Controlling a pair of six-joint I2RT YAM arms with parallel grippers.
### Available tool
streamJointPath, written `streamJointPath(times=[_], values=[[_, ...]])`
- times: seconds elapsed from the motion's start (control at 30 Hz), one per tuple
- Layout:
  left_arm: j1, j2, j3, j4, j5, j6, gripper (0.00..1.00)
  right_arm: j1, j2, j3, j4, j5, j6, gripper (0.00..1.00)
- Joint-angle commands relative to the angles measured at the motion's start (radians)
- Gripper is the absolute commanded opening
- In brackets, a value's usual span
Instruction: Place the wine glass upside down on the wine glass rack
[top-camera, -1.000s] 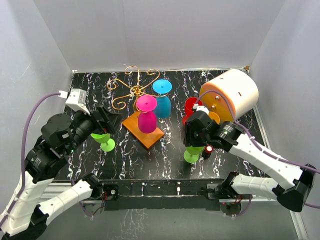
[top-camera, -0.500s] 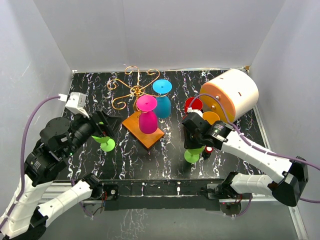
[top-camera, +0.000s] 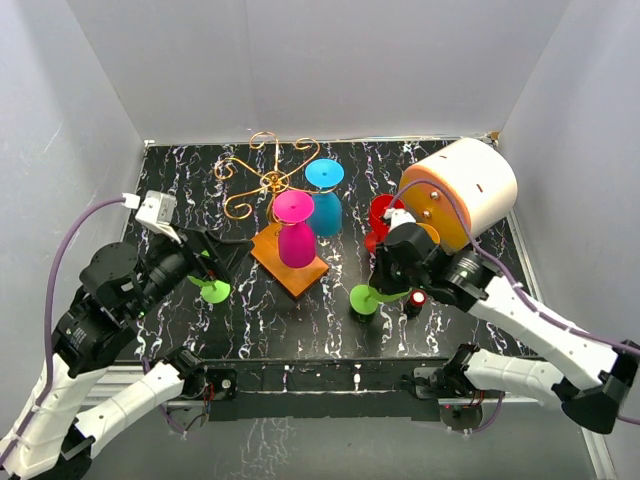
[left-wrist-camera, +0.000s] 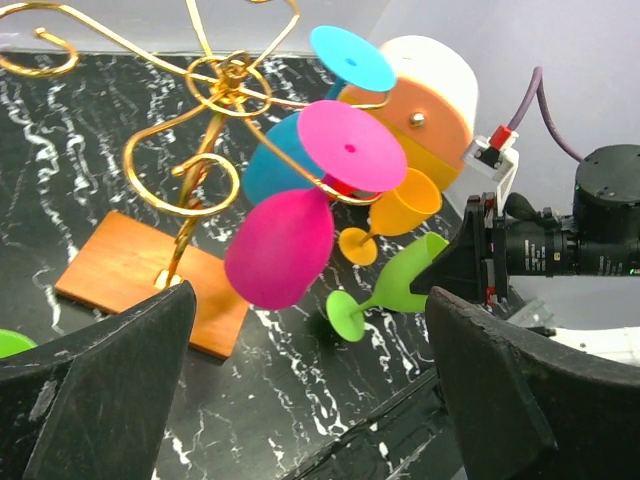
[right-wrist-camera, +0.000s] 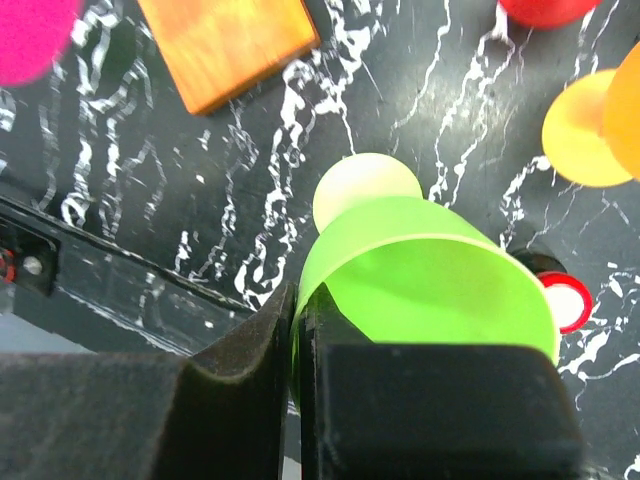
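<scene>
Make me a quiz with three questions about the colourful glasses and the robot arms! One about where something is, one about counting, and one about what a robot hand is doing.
1. Where is the pink glass?
A. Hanging upside down on the gold rack
B. Standing upright, foot down
C. Held by a robot arm

2. How many glasses hang on the rack?
A. One
B. Two
C. Four

3. What is the right gripper doing?
A. Open, holding nothing
B. Shut on a green glass
C. Shut on a purple glass

Answers:
1. A. Its foot is up in the gold wire and its bowl points down.
2. B. Only the pink glass and the blue glass hang there.
3. B. The right wrist view shows it pinching the green bowl's rim.
</scene>
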Motion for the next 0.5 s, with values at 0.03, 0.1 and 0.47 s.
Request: streamJointPath(times=[0.03,0.1,0.47], values=[[0.000,-0.013,-0.018,0.146,0.157,-0.007,0.97,0.002,-0.166,0.062,0.122,0.116,-0.018,0.00],[0.000,-0.006,-0.028,0.195,0.194,-0.027,0.97,0.002,-0.224,0.072,0.145,0.197,-0.009,0.00],[0.000,0.084,-0.050,0.479,0.382,-0.163,0.97,0.002,-0.454,0.088,0.485,0.364,-0.058,0.00]])
